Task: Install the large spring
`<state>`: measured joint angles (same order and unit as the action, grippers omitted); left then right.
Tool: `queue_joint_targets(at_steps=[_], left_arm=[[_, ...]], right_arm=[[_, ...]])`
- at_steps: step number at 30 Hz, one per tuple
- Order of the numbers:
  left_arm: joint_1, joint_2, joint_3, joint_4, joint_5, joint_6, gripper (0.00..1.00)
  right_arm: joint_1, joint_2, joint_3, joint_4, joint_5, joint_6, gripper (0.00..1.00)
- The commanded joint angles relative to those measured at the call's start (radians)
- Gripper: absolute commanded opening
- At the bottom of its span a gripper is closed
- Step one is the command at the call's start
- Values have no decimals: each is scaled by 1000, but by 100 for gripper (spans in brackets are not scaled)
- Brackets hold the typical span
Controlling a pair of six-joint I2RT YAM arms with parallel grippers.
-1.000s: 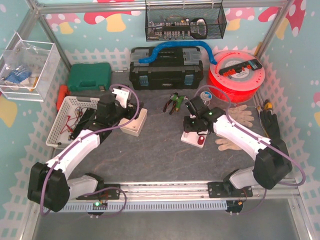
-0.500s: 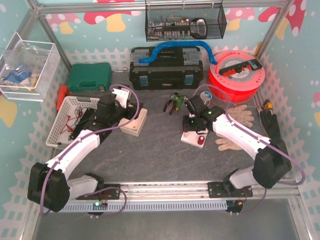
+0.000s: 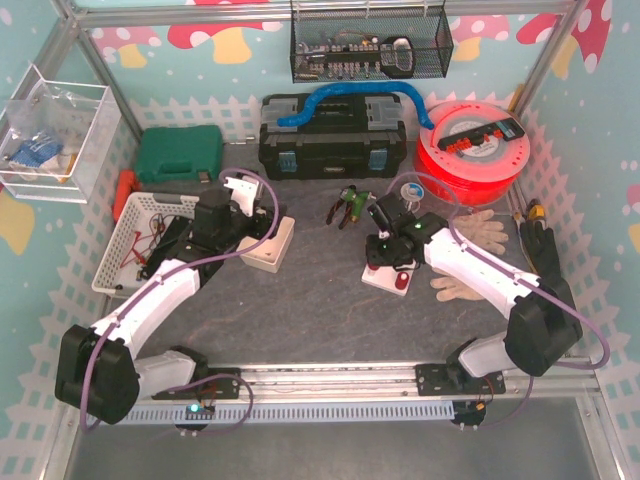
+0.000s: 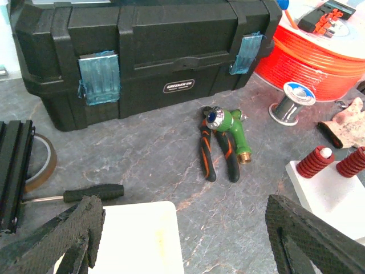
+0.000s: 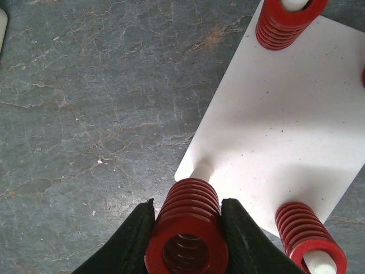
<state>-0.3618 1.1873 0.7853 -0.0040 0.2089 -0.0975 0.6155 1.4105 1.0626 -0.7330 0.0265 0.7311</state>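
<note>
My right gripper (image 5: 187, 237) is shut on a large red spring (image 5: 188, 234) and holds it just above a bare white peg (image 5: 201, 169) at the corner of a white base plate (image 5: 279, 125). Three other red springs sit on pegs of the plate, one at the far edge (image 5: 287, 20), one at the near right (image 5: 308, 237) and one at the right edge of the right wrist view. In the top view the right gripper (image 3: 385, 250) hangs over the plate (image 3: 392, 280). My left gripper (image 4: 182, 234) is open and empty above a white box (image 4: 140, 237). The plate also shows in the left wrist view (image 4: 336, 197).
A black toolbox (image 3: 333, 140), a red filament spool (image 3: 475, 140), pliers (image 3: 345, 205), a solder reel (image 3: 410, 188) and work gloves (image 3: 470, 255) lie behind and right of the plate. A white basket (image 3: 140, 235) and a green case (image 3: 180, 152) stand at the left.
My right gripper has shifted slightly toward the back over the plate with the spring in it. The left arm has not moved.
</note>
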Motion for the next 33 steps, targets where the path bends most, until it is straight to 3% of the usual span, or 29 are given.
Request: queue_joint_targets(at_steps=[1,11,16,23,25,27,28,29,33], left_arm=[[5,-6,6,-4,1,9,78],[5,8,11,-3,13,-10,78],[6,-10,1,0,18,-37,78],[5,-76,-50,33,14,-89,78],[5,-101,-57,40,3,-100,78],[6,-127,-64,52,-21,-112,82],[5,-139,-68,64,-35,-118,97],[5,-152,-71,76,-52,-122,99],[5,-192,-86,151,-132,-101,99]], right_arm=[[5,5,-18,14,3,2,2],[8,98,-63,143,48,-15,14],[8,129,-47,147,52,-17,37],[6,14,-10,75,111,-7,67],[4,-38,15,47,165,-8,74],[1,-114,31,43,246,-12,88],[-3,-147,34,52,294,-22,92],[-6,-180,32,74,339,-46,97],[-13,-280,-29,249,576,-272,99]])
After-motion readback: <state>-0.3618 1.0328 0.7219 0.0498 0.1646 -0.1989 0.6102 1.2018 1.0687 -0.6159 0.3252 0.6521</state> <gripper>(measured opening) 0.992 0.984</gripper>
